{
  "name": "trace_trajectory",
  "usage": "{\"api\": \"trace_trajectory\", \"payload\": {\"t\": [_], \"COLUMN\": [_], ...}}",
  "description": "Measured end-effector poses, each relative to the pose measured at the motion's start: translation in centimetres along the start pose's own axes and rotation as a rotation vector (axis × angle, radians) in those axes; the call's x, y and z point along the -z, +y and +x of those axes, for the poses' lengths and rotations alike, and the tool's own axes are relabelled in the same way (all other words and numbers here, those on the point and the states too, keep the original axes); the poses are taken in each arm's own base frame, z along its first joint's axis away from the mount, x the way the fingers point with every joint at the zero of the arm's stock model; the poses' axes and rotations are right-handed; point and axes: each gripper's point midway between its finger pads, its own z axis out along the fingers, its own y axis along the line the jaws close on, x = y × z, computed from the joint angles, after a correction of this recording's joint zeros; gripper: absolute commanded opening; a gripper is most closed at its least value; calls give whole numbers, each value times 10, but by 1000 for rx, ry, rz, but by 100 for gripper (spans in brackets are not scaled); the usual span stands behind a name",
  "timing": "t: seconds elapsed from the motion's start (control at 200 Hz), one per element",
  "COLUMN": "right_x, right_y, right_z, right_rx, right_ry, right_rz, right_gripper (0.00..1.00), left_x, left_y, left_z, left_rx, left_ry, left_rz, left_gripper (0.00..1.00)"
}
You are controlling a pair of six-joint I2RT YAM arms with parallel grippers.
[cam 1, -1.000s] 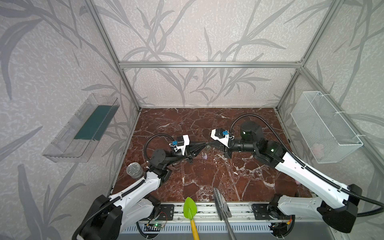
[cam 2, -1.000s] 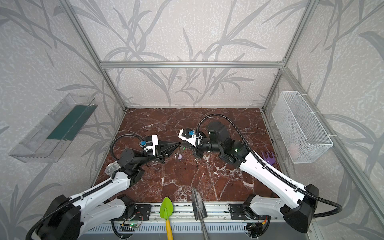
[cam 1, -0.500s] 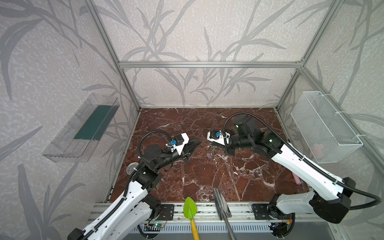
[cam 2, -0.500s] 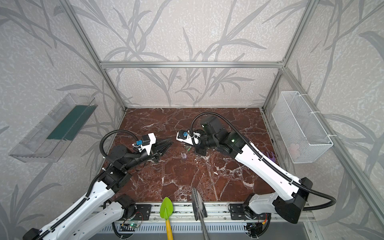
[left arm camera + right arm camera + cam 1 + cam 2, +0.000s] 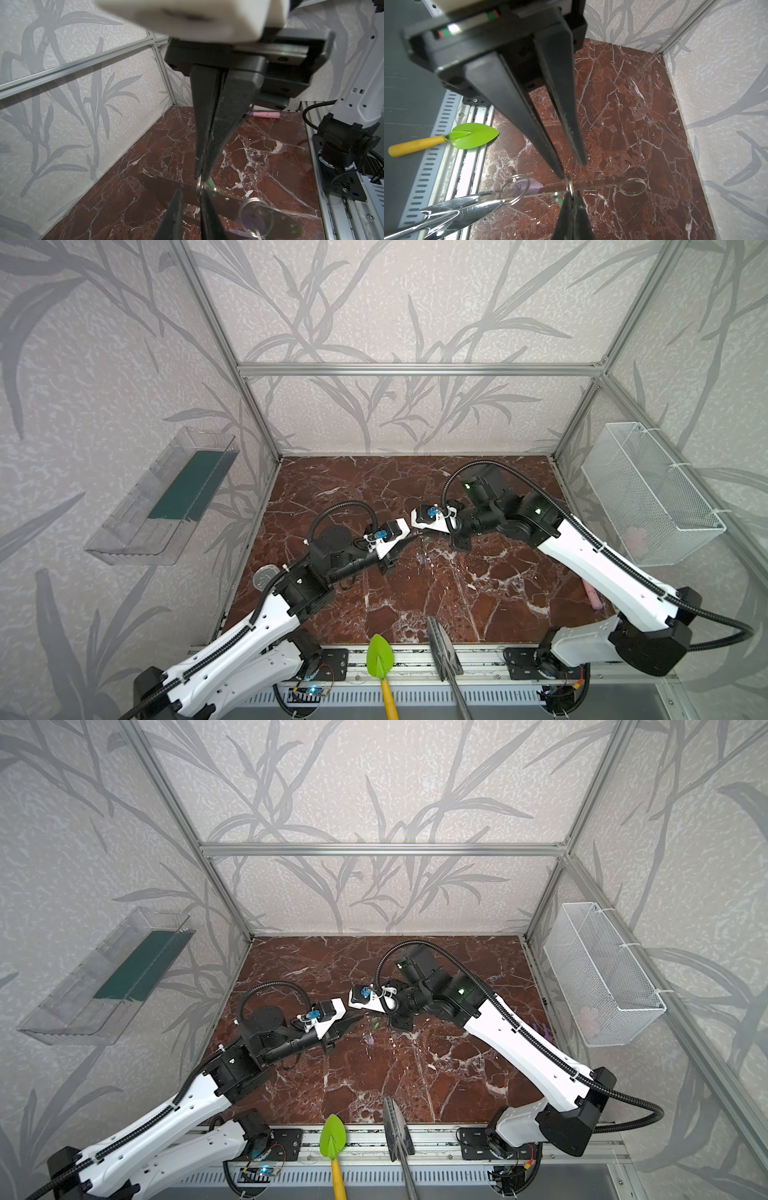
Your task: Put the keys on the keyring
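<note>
Nearest the front edge, a green trowel (image 5: 379, 659) with a yellow handle and a silver metal tool (image 5: 443, 652) lie across the rail and the front edge of the red marble tabletop (image 5: 415, 605). Further in, a round tin can (image 5: 264, 578) stands at the left edge beside the left arm, and a pink stick (image 5: 592, 595) lies near the right edge. Both arms reach to the middle of the tabletop, where their tips meet nose to nose above the marble. The right gripper (image 5: 571, 194) has its fingers pressed together on the small middle ring (image 5: 569, 185) of the keyring (image 5: 593, 184), a thin flat tag seen edge-on and held level in the air. The left gripper (image 5: 191, 192) faces it with its fingers a little apart; in the right wrist view one fingertip (image 5: 560, 174) sits just at the tag's edge by that ring, though actual contact cannot be made out. Two more rings hang at the tag's two ends. The lilac key (image 5: 529, 185) shows behind one end ring and the green key (image 5: 559, 200) glints just under the middle ring; whether either is threaded on is unclear. Furthest out, a white wire basket (image 5: 648, 493) hangs on the right wall and a clear plastic shelf (image 5: 162, 506) on the left wall.
</note>
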Motion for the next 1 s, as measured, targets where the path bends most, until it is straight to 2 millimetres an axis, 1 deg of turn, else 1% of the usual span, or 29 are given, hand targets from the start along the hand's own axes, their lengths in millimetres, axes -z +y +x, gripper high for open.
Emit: {"api": "trace_trajectory", "payload": {"t": [0.185,0.335,0.58,1.0], "right_x": [0,0,0,0], "right_y": [2,3,5,7], "right_z": [-1,-2,-3,-5], "right_rx": [9,10,12,12], "right_ry": [-8,-13,-20,-29], "right_rz": [-13,-19,-27,-40], "right_gripper": [0,0,0,0], "left_x": [-3,-3,-4,-4], "left_y": [0,-1,-2,-3], "left_z": [4,4,3,1], "left_rx": [-2,-4,-6,-7], "left_ry": [17,16,14,5], "left_rz": [4,6,12,17], "left_gripper": [19,18,14,13]}}
